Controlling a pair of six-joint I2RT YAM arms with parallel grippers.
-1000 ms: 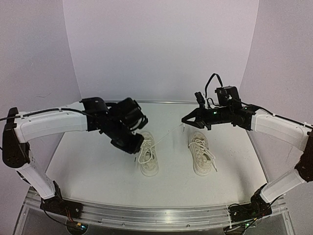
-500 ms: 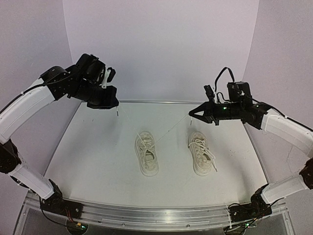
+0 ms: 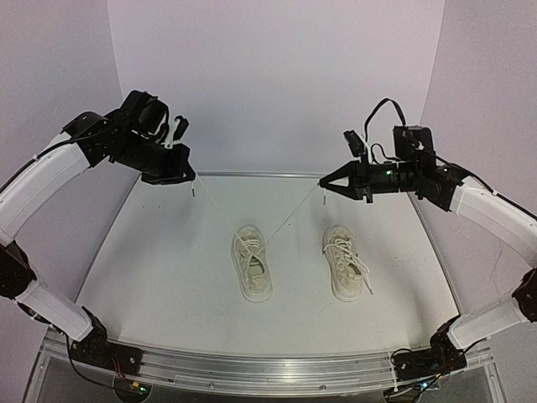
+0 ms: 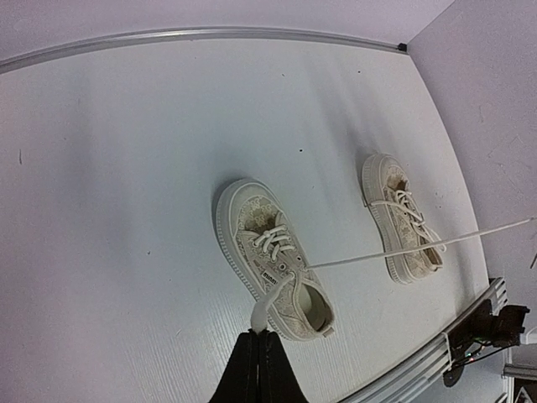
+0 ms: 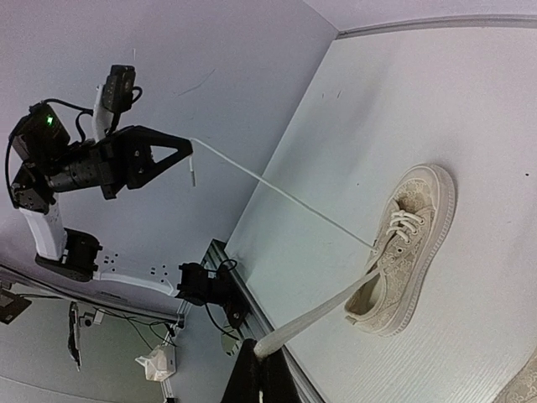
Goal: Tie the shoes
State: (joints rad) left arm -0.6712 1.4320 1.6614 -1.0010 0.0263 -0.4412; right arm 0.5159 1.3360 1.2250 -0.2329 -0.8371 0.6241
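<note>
Left hand (image 3: pixel 193 178), right hand (image 3: pixel 321 182) on laces (image 3: pixel 289 216)

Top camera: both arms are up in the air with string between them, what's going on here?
The left end effector and right end effector are each shut on one of the laces of the left shoe. They are raised and spread apart, so the laces run taut in a V up from that shoe. No bow shows on it yet. The right shoe sits beside it on the table, untouched.
</note>
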